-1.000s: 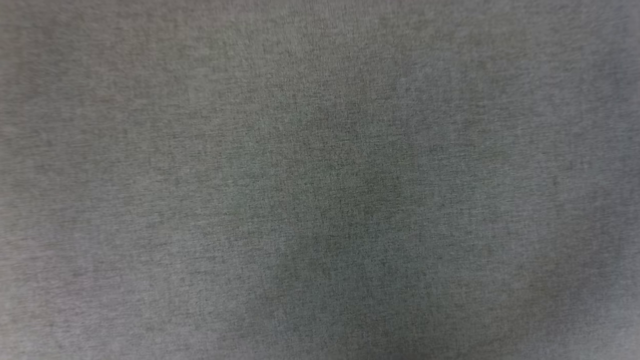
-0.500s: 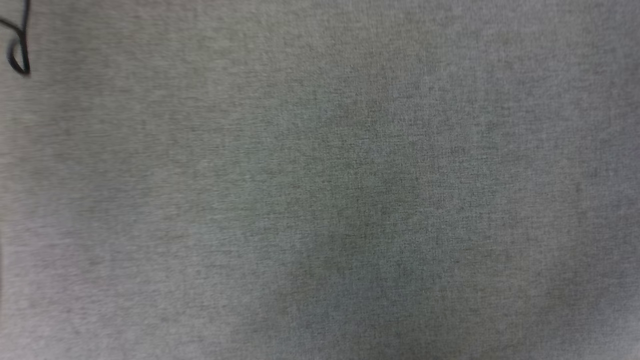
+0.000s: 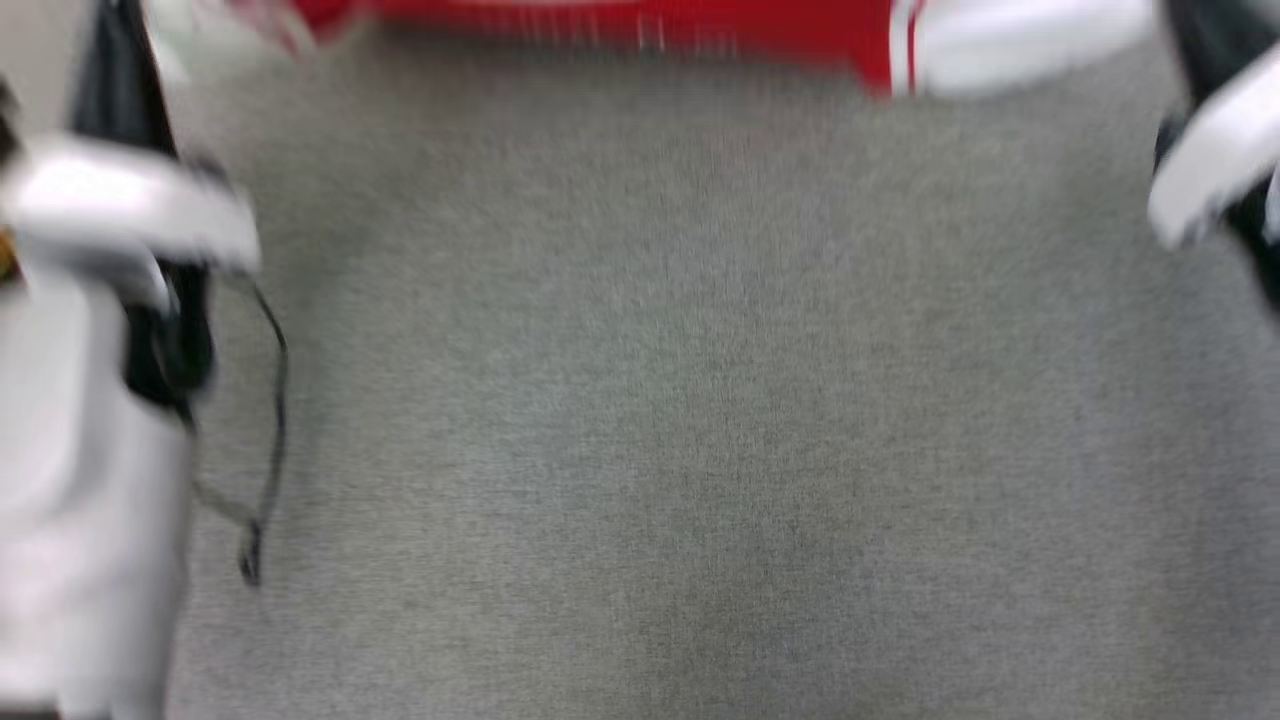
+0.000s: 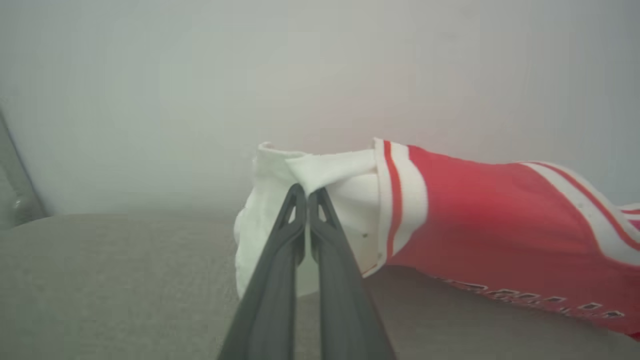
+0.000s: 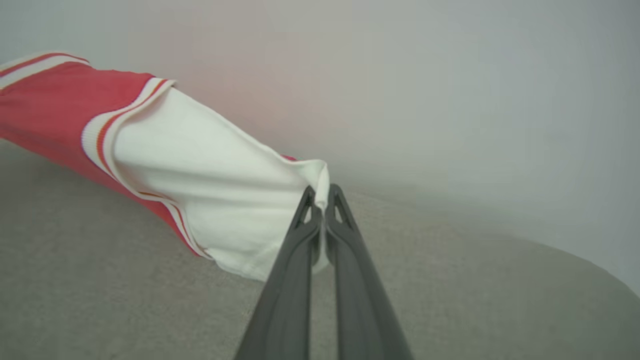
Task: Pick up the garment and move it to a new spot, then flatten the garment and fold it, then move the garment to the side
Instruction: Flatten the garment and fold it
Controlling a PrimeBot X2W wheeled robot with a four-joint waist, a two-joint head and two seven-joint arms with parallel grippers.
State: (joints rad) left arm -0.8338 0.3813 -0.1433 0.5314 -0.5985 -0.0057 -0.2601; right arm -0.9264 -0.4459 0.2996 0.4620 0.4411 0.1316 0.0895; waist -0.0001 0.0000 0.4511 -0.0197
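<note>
In the left wrist view, the left tool (image 4: 306, 192) rises from the bottom edge, its two dark fingers pressed together and pinching a fold of one white sleeve (image 4: 265, 215) of the garment (image 4: 475, 215). The sleeve bunches and droops toward the grey cloth-covered table (image 4: 110, 285). Past the red-and-white striped trim, the red body stretches away to the right of that view, black white-outlined lettering along its lower edge. Whether that edge touches the table cannot be told.

In the right wrist view, the right tool (image 5: 322, 192) has its fingers closed on the tip of the other white sleeve (image 5: 200, 190), pulled taut. The red body runs off toward the upper left of that view, just above the table. A pale wall (image 5: 450, 75) stands behind.

The head view is blurred. A pale left forearm (image 3: 90, 450) shows at the left edge with a thin black cable (image 3: 275, 400) beside it, and part of the right arm (image 3: 1210, 160) shows at the upper right. Bare grey table lies between them. The garment spans the far top edge.
</note>
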